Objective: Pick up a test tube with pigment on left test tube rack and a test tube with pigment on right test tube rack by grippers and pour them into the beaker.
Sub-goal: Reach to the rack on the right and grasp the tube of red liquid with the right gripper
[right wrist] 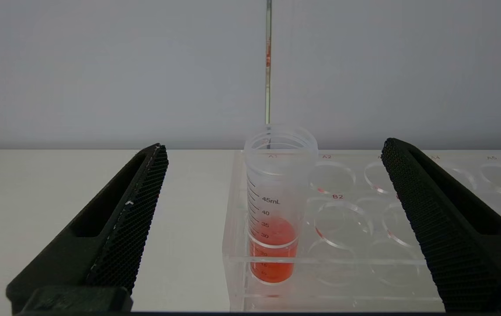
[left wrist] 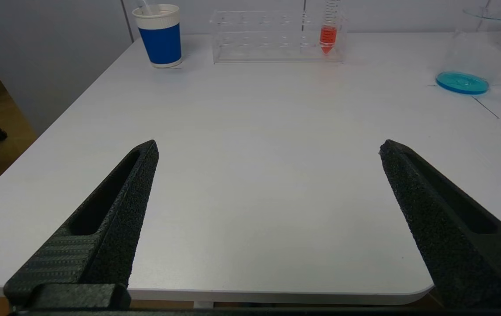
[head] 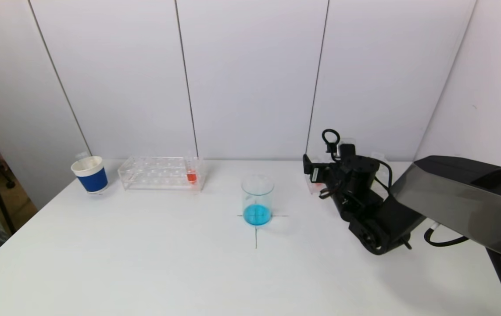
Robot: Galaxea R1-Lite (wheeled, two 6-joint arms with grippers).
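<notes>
Right gripper spread wide, facing right rack at table's far right; fingers not touching anything. Red-filled tube standing upright in rack's corner hole, lined up between jaws but beyond fingertips.

Left gripper also gaping wide, holding nothing, hanging over table's near edge, well apart from left rack. Second red tube sitting upright at that rack's end nearest beaker.

Beaker standing mid-table between racks, holding blue liquid. Blue cup sitting just left of left rack.
</notes>
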